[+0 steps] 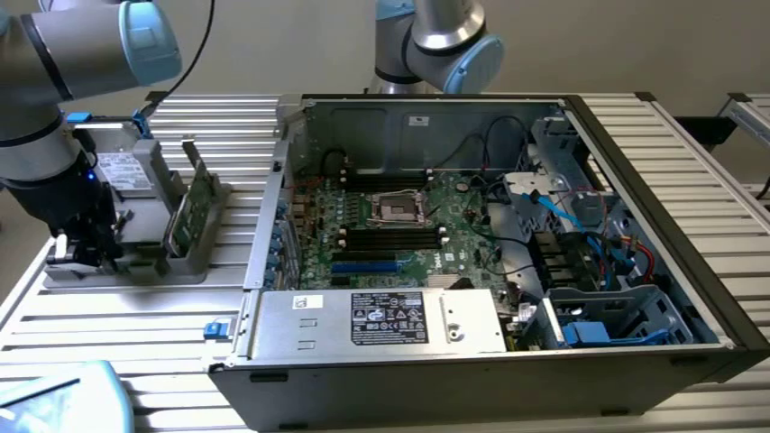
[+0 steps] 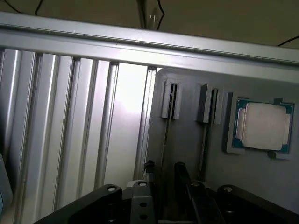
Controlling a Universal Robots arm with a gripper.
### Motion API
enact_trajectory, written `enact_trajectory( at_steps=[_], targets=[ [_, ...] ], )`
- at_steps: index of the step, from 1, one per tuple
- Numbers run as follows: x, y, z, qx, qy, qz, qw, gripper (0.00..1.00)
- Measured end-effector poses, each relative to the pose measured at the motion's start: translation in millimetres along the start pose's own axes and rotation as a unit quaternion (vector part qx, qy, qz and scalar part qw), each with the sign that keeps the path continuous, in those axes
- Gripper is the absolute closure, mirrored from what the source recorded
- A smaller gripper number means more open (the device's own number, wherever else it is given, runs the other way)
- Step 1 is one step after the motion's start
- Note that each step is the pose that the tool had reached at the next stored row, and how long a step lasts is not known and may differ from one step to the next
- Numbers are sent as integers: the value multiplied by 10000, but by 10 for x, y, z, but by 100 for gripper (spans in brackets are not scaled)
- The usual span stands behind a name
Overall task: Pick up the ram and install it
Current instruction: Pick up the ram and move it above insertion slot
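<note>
Standing part open and empty, the jaws straddle the upright ram (image 2: 165, 140) in its holder (image 2: 187, 144).

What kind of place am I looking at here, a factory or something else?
Most likely a robotics lab bench for computer assembly: a robot arm stands over a table of aluminium slats, beside an opened desktop computer case with its motherboard bare, and a grey parts holder.

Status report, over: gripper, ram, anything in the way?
Gripper open, low over the gray holder. Ram on edge in its slot, in line with the gripper's gap, not gripped. Second stick in the next slot, apart.
</note>
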State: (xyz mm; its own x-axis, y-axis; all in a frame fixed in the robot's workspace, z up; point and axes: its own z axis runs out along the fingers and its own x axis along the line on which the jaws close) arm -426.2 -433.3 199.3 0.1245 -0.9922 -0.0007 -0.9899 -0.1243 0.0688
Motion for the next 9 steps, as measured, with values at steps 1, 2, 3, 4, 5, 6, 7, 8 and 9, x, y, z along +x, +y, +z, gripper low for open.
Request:
enact_trajectory(
  at_steps=[1, 2, 3, 4, 5, 6, 7, 8, 9],
  targets=[
    [0, -1, 17, -1, 0, -17, 10000, 69],
    [0, -3, 35, 0, 0, -35, 10000, 69],
    [0, -4, 53, 0, -1, -50, 10000, 69],
    [0, -4, 58, 0, -1, -56, 10000, 69],
    [0, -3, 57, -2, 0, -56, 10000, 69],
    [0, -3, 57, -3, 0, -56, 10000, 69],
    [0, -4, 58, -3, -1, -56, 10000, 69],
    [0, -4, 58, -3, 0, -56, 10000, 69],
    [0, -4, 59, -3, 0, -56, 10000, 69]
  ],
)
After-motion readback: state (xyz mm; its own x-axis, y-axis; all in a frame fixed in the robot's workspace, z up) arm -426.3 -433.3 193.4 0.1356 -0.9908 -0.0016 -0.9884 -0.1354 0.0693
